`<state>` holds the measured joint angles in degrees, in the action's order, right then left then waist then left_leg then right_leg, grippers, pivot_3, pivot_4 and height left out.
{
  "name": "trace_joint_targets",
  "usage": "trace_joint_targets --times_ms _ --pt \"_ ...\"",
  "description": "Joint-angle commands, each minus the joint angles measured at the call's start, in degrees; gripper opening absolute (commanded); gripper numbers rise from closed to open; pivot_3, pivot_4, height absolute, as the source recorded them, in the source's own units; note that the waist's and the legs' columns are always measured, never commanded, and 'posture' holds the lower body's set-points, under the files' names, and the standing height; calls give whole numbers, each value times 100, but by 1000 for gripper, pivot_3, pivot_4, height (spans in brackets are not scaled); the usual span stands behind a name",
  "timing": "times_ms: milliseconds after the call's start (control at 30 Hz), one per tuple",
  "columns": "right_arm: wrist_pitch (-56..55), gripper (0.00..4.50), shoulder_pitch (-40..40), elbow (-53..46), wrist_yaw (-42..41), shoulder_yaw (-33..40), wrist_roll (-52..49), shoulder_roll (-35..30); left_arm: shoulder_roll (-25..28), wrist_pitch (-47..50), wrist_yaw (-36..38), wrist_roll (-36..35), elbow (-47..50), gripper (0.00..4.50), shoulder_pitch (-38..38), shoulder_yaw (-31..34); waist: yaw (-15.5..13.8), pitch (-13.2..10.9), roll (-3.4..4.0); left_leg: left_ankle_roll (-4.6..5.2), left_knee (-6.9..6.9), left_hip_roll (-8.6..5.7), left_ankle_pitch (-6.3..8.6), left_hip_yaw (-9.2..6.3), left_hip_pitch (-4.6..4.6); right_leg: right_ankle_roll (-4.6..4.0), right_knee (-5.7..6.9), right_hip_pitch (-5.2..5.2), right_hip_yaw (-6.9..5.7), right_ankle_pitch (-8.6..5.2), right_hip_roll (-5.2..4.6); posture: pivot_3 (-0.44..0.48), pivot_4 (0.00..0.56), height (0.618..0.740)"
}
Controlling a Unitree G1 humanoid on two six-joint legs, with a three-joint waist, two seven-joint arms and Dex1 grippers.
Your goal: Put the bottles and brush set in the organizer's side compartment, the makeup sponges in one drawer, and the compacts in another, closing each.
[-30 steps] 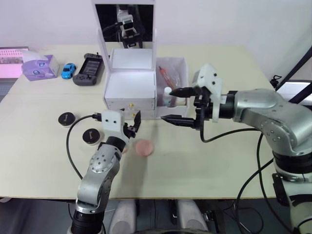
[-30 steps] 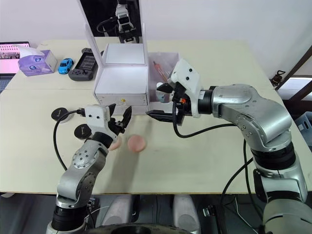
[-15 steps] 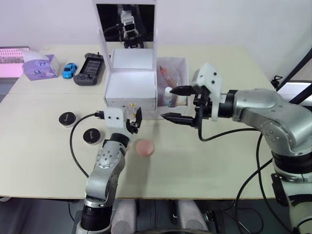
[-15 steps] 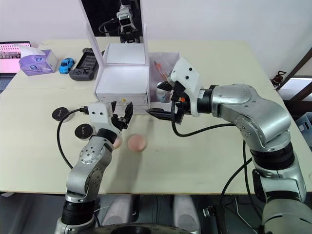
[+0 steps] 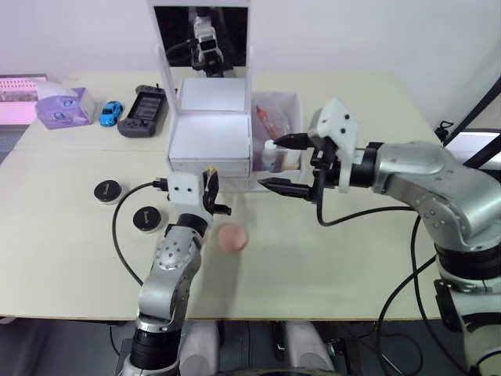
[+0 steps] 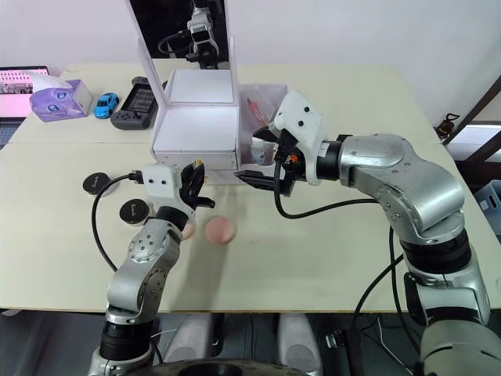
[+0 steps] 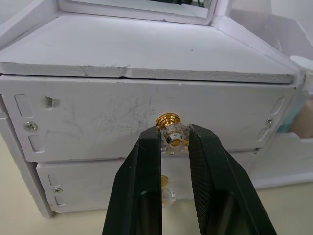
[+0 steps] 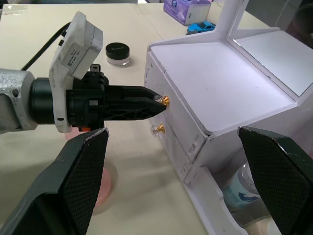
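Observation:
The white organizer stands mid-table with its mirror lid upright and both drawers shut. My left gripper is shut on the upper drawer's gold knob. The side compartment holds the brush set and a white-capped bottle. My right gripper hangs open just in front of that compartment. One pink makeup sponge lies on the table before the organizer, and a second peeks out behind my left arm. Two black compacts sit to the left.
A purple tissue box, a blue toy car and a black handheld device lie at the back left. The lower drawer's knob sits just under my left fingers.
My left gripper has shut on the upper drawer's knob. The right gripper has barely shifted.

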<state>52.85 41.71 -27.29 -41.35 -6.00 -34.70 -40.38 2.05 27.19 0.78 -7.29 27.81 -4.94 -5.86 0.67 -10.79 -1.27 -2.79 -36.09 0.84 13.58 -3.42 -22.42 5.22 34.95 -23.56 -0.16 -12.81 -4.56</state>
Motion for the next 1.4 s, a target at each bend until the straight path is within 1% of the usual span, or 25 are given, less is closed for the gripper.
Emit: trace_joint_targets --times_ms 33,133,267,300,467,600,633,767,933,1067,1333,1400 --pt "-218 4500 6 -110 33 -17 84 164 264 382 374 -309 764 257 353 5 9 0 1 1 3 0 0 0 0 0 0 -1 0 -1 0 0 150 740" --pt "-275 4500 16 -89 66 -57 132 326 608 725 719 -659 1292 257 859 72 5 0 2 3 9 1 2 0 0 1 -1 -5 0 -2 0 0 150 740" --pt "-318 4500 7 -64 50 -75 174 410 997 1042 1088 -1081 1805 257 1342 184 -13 0 2 2 1 1 2 -2 -2 5 -3 -3 -1 -6 -3 0 150 740" --pt "-331 4500 3 -60 43 -82 183 415 1051 1118 1130 -1188 1903 257 1414 224 -11 0 3 2 0 1 3 0 -2 22 -8 -2 -1 -16 -6 0 150 740" --pt "-353 4500 -37 -68 27 -104 207 445 1194 1390 1159 -1552 2202 257 1617 438 -8 0 4 1 5 0 3 -1 -6 21 -41 8 -1 -15 -8 0 150 740" --pt "-336 4500 -32 -59 -2 -86 155 473 1292 1640 1232 -1883 2269 257 1612 511 -19 0 4 6 11 -3 7 -1 -14 14 -55 10 -1 -10 -9 0 150 740" --pt "-333 4500 -22 -46 -19 -78 143 483 1311 1701 1244 -1974 2279 257 1606 521 -21 0 4 9 13 -4 8 -1 -15 -2 -58 10 -1 0 -9 0 150 740" --pt "-344 4500 23 31 -91 -73 140 502 1418 1902 1331 -2341 2323 257 1637 610 -30 0 4 12 18 -6 10 -1 -17 -1 -62 10 -1 -1 -9 0 150 740" --pt "-415 4500 35 87 -198 -72 202 478 1622 1916 1480 -2729 2396 257 1791 717 -23 0 4 12 16 -6 10 -2 -16 -1 -62 11 -1 -1 -9 0 150 740" --pt "-366 4500 17 35 -384 1 73 380 1814 1809 1599 -2907 2369 257 1865 685 -27 0 5 12 17 -6 11 -2 -17 -1 -65 11 -1 -1 -9 0 150 740" --pt "-395 4500 -6 64 -535 85 41 195 1987 1536 1767 -2996 2178 257 1966 734 -27 0 5 12 18 -6 11 -1 -21 -1 -71 10 -1 -1 -9 0 150 740" --pt "-434 4500 -7 85 -550 86 66 185 1975 1481 1840 -3137 2105 257 1992 828 -27 0 5 12 18 -6 11 -1 -21 -1 -72 10 -1 -1 -9 0 150 740"
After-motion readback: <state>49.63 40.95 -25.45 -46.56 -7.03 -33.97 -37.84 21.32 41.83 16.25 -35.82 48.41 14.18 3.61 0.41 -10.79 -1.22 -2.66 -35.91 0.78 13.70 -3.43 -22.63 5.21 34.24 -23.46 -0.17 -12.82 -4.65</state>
